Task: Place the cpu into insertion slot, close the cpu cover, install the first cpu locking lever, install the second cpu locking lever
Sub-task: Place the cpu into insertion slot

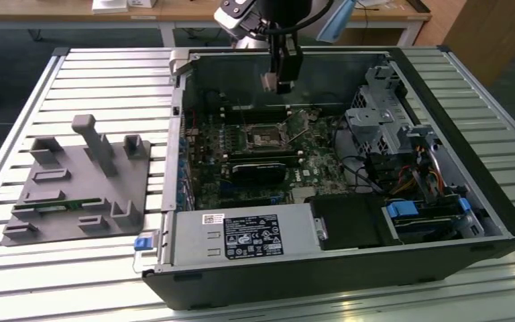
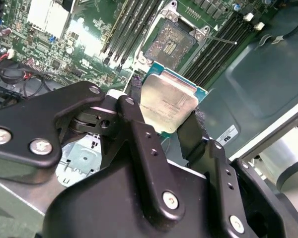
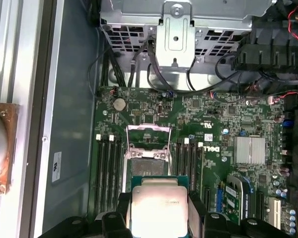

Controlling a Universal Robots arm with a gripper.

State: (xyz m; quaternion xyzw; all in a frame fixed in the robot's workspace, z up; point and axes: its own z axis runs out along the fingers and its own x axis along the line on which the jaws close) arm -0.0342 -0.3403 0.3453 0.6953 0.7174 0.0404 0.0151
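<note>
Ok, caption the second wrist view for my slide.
The gripper holds the cpu above the motherboard's insertion slot.

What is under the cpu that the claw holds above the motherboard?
The claw holds the cpu in the air over the green motherboard. The open insertion slot shows just beyond its edge, cpu cover raised. The board directly beneath is covered by the cpu.

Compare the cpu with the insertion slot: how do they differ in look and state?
The cpu is clamped between the fingers, above the motherboard; the insertion slot sits in it, uncovered and empty. The cpu's top is pale silver; the insertion slot's centre is dark. Both are square.
</note>
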